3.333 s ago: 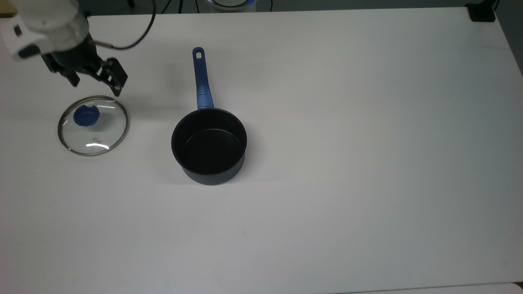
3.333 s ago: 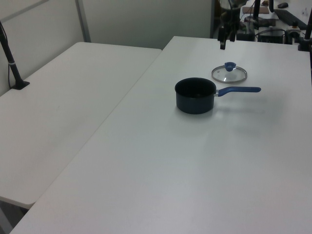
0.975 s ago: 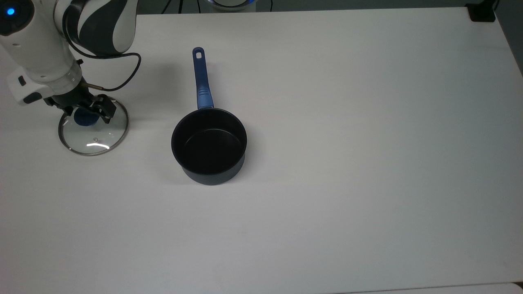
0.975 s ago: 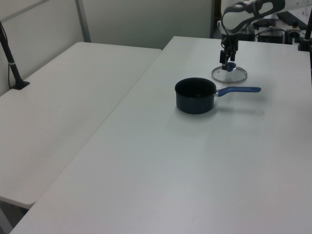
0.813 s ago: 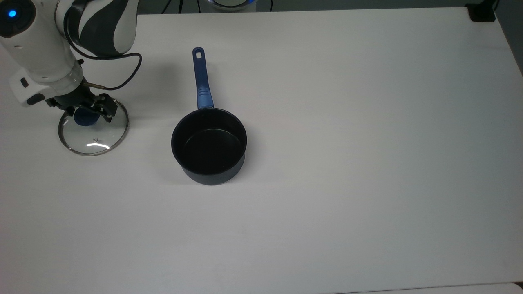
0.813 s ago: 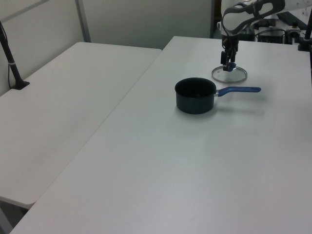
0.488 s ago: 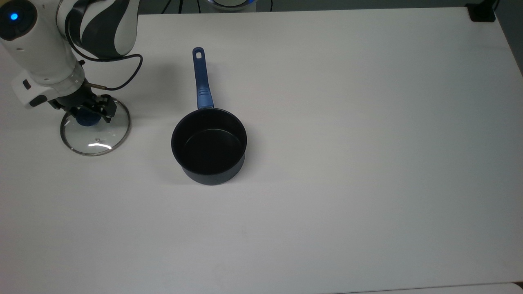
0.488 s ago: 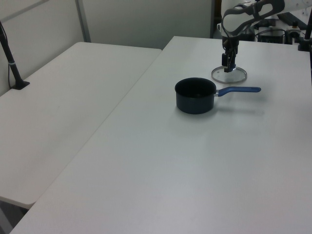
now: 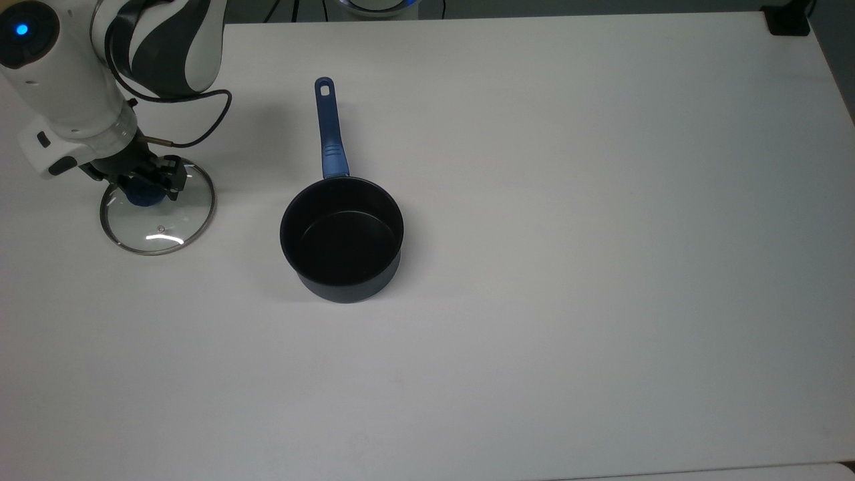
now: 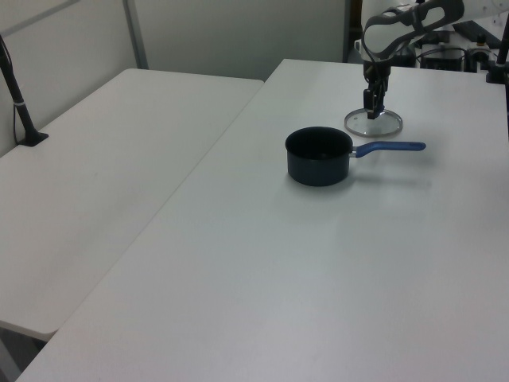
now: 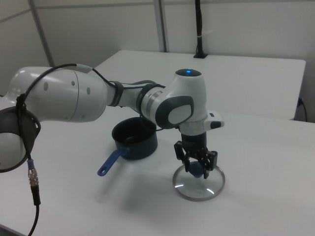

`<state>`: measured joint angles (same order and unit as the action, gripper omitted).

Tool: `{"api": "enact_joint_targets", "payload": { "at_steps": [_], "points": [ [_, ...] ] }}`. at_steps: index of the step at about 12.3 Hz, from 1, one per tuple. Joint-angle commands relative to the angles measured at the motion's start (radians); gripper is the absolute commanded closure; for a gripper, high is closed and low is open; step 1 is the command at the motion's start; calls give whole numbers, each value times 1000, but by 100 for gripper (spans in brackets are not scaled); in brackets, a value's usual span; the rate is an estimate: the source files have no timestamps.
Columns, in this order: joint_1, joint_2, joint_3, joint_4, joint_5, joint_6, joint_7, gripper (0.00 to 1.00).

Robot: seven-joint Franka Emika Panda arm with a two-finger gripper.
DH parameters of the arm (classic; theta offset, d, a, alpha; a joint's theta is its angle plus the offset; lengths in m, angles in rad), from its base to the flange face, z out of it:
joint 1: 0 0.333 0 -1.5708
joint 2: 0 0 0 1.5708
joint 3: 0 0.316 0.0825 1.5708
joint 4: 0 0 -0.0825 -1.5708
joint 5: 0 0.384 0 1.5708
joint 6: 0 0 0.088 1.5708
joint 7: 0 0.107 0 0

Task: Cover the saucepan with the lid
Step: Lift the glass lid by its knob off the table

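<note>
Claw [image 9: 143,187] down over lid [image 9: 157,214], fingers either side of blue knob [image 9: 141,194], apparently pinching it; full closure hard to confirm. Lid lies flat on counter [image 9: 534,267] near top view's left edge, well apart from saucepan [image 9: 342,237]. Saucepan stands open, empty, toward counter's middle, handle [image 9: 328,127] pointing to top view's far edge. Judged stage: grasp made or nearly made. Left to do: lift lid, carry across to saucepan, centre over rim, lower, release.

My arm reaches out and bends down at the wrist; my hand [image 11: 196,166] points straight down, fingers [image 11: 210,161] still partly open and closing.
</note>
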<state>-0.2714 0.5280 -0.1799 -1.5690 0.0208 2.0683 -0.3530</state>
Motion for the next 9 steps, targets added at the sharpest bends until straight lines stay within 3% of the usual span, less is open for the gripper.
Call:
{"api": "enact_joint_targets", "payload": {
  "at_steps": [1, 9],
  "points": [
    [-6, -14, -9, -3, 7, -10, -52, 41],
    [-9, -123, -7, 50, 25, -118, -28, 43]
  ]
}}
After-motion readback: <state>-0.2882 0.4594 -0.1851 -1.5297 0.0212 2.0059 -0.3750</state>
